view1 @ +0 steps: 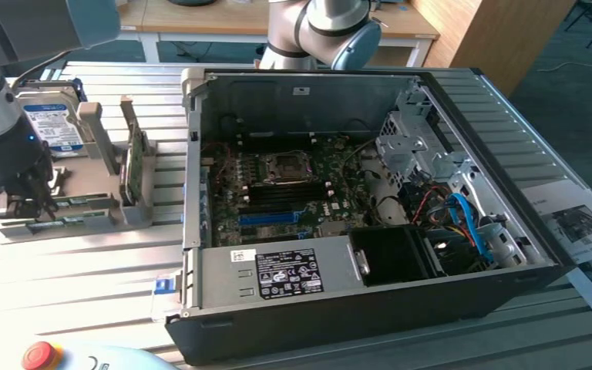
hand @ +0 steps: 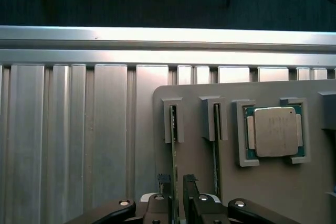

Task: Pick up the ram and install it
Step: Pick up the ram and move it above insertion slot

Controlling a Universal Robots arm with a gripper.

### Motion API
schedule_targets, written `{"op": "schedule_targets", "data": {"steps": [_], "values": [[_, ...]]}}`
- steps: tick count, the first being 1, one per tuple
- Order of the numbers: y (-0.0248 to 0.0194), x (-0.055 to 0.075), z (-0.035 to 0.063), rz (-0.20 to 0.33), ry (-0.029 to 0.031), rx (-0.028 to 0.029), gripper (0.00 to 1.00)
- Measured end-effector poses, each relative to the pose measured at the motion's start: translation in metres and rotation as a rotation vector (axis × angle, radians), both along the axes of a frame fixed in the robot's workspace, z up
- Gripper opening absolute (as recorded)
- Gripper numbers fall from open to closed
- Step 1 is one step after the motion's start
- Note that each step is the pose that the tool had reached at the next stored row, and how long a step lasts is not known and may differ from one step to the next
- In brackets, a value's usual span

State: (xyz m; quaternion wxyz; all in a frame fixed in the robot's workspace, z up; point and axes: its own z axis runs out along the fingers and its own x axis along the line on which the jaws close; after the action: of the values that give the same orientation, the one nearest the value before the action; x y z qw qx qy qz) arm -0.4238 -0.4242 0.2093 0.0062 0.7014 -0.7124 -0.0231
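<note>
Now over the grey holder (hand: 294, 192), the arm's pincer (hand: 177, 183) stands open, one finger on each side of the ram (hand: 175, 148), which sits on edge in its slot directly between the jaws. A second green stick (hand: 216, 150) stands in the neighbouring slot just beside the pincer, a processor chip (hand: 274, 132) beyond it, and the open computer case (view1: 399, 324) lies well apart

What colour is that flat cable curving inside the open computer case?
The flat cable is bright blue, clearest in the exterior view.
</note>
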Motion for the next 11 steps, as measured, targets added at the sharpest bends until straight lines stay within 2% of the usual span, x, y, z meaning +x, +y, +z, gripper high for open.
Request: {"op": "schedule_targets", "data": {"steps": [11], "values": [[-0.0002, 0.0000, -0.0013, 0.002, 0.0003, -0.0002, 0.24]]}}
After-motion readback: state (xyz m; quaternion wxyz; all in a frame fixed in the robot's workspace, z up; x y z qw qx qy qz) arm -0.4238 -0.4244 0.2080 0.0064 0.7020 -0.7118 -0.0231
